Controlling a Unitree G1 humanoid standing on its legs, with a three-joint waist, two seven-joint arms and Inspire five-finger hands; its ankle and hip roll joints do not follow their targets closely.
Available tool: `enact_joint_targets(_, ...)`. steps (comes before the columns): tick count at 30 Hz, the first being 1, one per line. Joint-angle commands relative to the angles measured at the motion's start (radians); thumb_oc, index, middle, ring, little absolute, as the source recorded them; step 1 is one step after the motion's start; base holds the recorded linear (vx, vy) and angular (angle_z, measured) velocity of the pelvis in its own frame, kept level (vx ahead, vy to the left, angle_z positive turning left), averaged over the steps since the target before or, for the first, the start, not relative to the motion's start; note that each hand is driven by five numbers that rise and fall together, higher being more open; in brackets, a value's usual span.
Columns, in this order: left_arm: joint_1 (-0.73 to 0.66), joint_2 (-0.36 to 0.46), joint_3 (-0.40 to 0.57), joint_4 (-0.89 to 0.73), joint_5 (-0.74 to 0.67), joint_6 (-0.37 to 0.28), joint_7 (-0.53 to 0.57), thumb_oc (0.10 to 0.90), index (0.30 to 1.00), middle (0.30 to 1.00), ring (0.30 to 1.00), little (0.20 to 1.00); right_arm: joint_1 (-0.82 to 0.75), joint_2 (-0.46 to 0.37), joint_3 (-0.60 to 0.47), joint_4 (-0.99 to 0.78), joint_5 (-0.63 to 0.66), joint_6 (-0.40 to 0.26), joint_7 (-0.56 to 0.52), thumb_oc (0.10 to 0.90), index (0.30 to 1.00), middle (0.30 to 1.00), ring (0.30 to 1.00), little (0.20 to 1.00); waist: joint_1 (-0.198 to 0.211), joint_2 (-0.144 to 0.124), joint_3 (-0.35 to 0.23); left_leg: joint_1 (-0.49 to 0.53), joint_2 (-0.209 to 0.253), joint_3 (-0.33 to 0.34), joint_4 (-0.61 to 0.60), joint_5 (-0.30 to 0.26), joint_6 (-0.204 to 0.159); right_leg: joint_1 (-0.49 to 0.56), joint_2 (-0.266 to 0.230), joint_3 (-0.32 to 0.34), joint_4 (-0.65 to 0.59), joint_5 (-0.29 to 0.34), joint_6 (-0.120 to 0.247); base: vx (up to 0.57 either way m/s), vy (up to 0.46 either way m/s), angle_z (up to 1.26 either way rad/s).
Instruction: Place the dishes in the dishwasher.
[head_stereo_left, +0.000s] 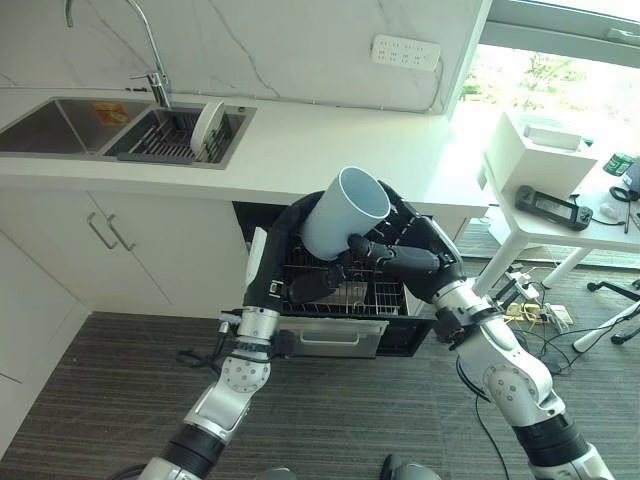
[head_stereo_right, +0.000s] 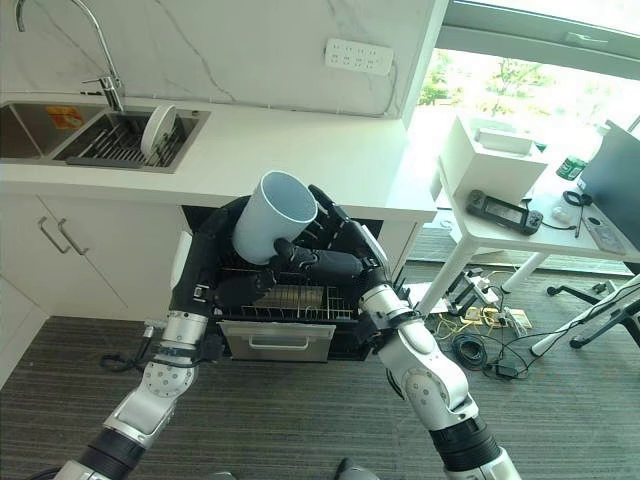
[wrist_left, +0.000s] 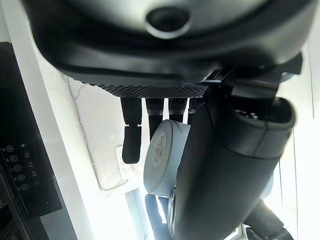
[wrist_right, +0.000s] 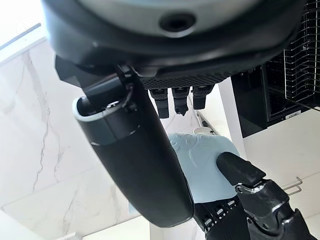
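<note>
- Pale blue-white cup (head_stereo_left: 345, 212), mouth tilted up, sits between our two hands above the pulled-out dishwasher rack (head_stereo_left: 335, 290).
- Right hand (head_stereo_left: 405, 255): fingers and thumb still spread open beside the cup.
- Left hand (head_stereo_left: 300, 280) curled under the cup's base; in the left wrist view its thumb lies against the cup.
- White plate (head_stereo_left: 207, 127) stands upright in the sink rack (head_stereo_left: 165, 140) on the white worktop (head_stereo_left: 300, 150).
</note>
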Motion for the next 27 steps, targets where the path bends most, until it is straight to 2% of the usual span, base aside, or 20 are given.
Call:
enact_joint_targets(1, -0.073, 0.014, -0.049, -0.137, -0.012, -0.105, -0.020, 0.400, 0.300, 0.300, 0.300, 0.300, -0.110, 0.027, -0.036, -0.100, 0.025, -0.081, 0.047, 0.800, 0.900, 0.900, 0.900, 0.900, 0.023, -0.002, -0.057, 0.061, 0.016, -0.031, -0.027, -0.113, 0.017, 0.070, -0.090, -0.005, 0.013, -0.082, 0.131, 0.00, 0.000, 0.00)
enact_joint_targets(6, -0.075, 0.020, -0.072, -0.141, -0.019, -0.104, -0.053, 0.400, 0.300, 0.300, 0.300, 0.300, -0.121, 0.025, -0.020, -0.120, 0.017, -0.077, 0.075, 0.800, 0.900, 0.900, 0.900, 0.900, 0.024, -0.002, -0.056, 0.060, 0.015, -0.032, -0.027, -0.112, 0.018, 0.069, -0.089, -0.001, 0.013, -0.083, 0.133, 0.00, 0.000, 0.00)
enact_joint_targets(22, -0.088, 0.016, -0.106, -0.158, -0.030, -0.107, -0.097, 0.400, 0.300, 0.300, 0.300, 0.300, -0.135, 0.032, -0.013, -0.116, 0.004, -0.079, 0.046, 0.800, 0.900, 0.900, 0.900, 0.900, 0.018, 0.003, -0.060, 0.061, 0.013, -0.029, -0.027, -0.116, 0.019, 0.065, -0.087, 0.008, 0.013, -0.085, 0.135, 0.00, 0.000, 0.00)
enact_joint_targets(23, -0.088, 0.014, -0.109, -0.159, -0.030, -0.105, -0.101, 0.400, 0.300, 0.300, 0.300, 0.300, -0.135, 0.033, -0.013, -0.116, 0.003, -0.080, 0.044, 0.700, 0.749, 0.749, 0.749, 0.749, 0.017, 0.003, -0.060, 0.061, 0.014, -0.029, -0.027, -0.117, 0.020, 0.065, -0.086, 0.010, 0.013, -0.086, 0.135, 0.00, 0.000, 0.00)
enact_joint_targets(24, -0.089, 0.014, -0.112, -0.161, -0.031, -0.106, -0.105, 0.400, 0.300, 0.300, 0.300, 0.300, -0.135, 0.033, -0.014, -0.116, 0.000, -0.079, 0.040, 0.439, 0.359, 0.359, 0.359, 0.359, 0.016, 0.003, -0.061, 0.061, 0.015, -0.028, -0.027, -0.116, 0.020, 0.065, -0.085, 0.011, 0.013, -0.087, 0.134, 0.00, 0.000, 0.00)
enact_joint_targets(25, -0.089, 0.013, -0.113, -0.161, -0.031, -0.106, -0.107, 0.400, 0.300, 0.300, 0.300, 0.300, -0.136, 0.033, -0.013, -0.116, -0.001, -0.079, 0.039, 0.400, 0.300, 0.300, 0.300, 0.300, 0.016, 0.003, -0.061, 0.061, 0.015, -0.027, -0.027, -0.115, 0.019, 0.065, -0.085, 0.012, 0.013, -0.087, 0.134, 0.00, 0.000, 0.00)
enact_joint_targets(27, -0.089, 0.013, -0.117, -0.162, -0.034, -0.108, -0.109, 0.400, 0.300, 0.300, 0.300, 0.300, -0.139, 0.035, -0.010, -0.111, -0.007, -0.081, 0.042, 0.400, 0.300, 0.300, 0.300, 0.300, 0.016, 0.004, -0.060, 0.061, 0.016, -0.026, -0.027, -0.115, 0.019, 0.065, -0.083, 0.013, 0.013, -0.087, 0.133, 0.00, 0.000, 0.00)
